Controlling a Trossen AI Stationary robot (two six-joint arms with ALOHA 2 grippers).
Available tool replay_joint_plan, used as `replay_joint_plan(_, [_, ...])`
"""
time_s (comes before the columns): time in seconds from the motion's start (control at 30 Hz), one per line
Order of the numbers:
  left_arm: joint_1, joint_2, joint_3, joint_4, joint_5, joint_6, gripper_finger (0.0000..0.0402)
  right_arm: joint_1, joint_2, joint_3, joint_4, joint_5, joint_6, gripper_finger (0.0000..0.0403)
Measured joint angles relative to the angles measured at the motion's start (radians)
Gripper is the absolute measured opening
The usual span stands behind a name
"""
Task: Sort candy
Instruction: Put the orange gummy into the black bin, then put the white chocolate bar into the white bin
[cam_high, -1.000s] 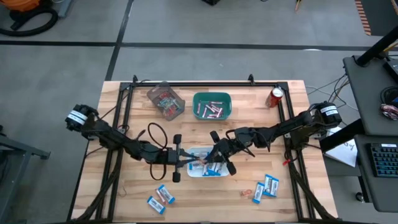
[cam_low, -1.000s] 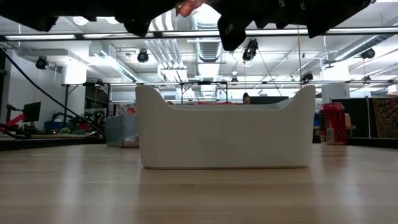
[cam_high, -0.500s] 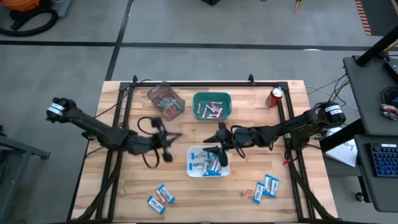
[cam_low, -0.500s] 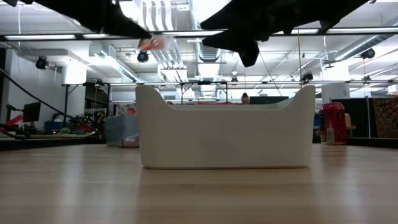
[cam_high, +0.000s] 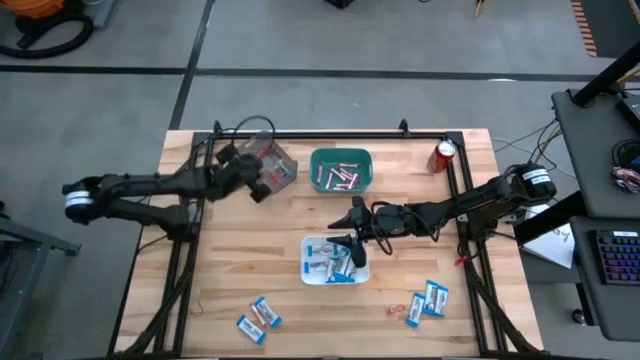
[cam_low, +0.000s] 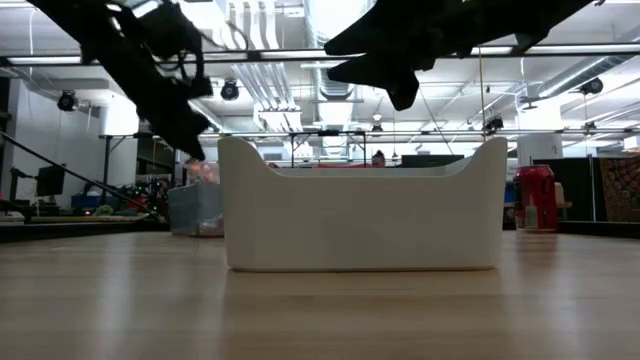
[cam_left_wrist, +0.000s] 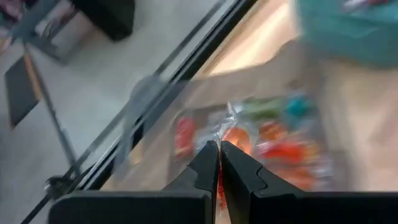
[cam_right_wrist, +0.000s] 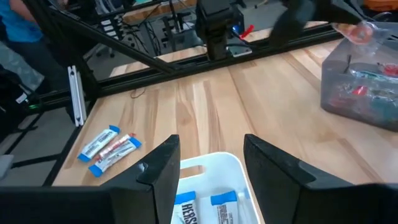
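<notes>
My left gripper (cam_high: 262, 186) hangs over the clear bin (cam_high: 268, 163) of red-orange pieces at the far left, shut on a red-orange candy (cam_left_wrist: 235, 135). My right gripper (cam_right_wrist: 211, 168) is open above the far rim of the white tray (cam_high: 333, 260), which holds blue-and-white packets (cam_right_wrist: 186, 208). Nothing is between its fingers. A teal bin (cam_high: 341, 170) at the far middle holds pinkish sticks. Loose candy lies on the wood at the near left (cam_high: 258, 318) and near right (cam_high: 425, 300). My left gripper pinches the candy's wrapper end (cam_left_wrist: 219, 163) between its two fingertips. The fingers slant down from the table's left. The candy sticks out past the fingertips, lifted clear above the clear bin (cam_right_wrist: 360, 87).
A red can (cam_high: 443, 156) stands at the far right corner. Black rails (cam_high: 330, 134) run along the far edge and down both sides of the table. Bare wood lies between the clear bin and the white tray.
My left gripper has swung from beside the white tray toward the far left edge, carrying the red-orange candy clear of the table until it hangs over the clear bin. My right gripper has drawn back from over the tray toward the far edge and sunk a little.
</notes>
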Motion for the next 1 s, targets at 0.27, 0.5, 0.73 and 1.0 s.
replay_joint_plan(0.27, [0.247,0.09,0.0,0.046,0.032,0.18,0.0,0.0,0.0,0.0,-0.019,0.0,-0.003,0.0166])
replay_joint_plan(0.5, [0.312,0.185,0.017,0.102,0.078,0.243,0.0,0.0,0.0,0.0,-0.02,0.0,-0.004,0.0168])
replay_joint_plan(0.73, [0.312,0.271,0.05,0.104,0.032,0.246,0.0005,0.0,0.0,0.0,-0.021,0.0,-0.002,0.0168])
replay_joint_plan(1.0, [0.312,0.299,0.082,0.082,0.029,0.243,0.0042,0.0,0.0,0.0,-0.036,0.0,0.024,0.0171])
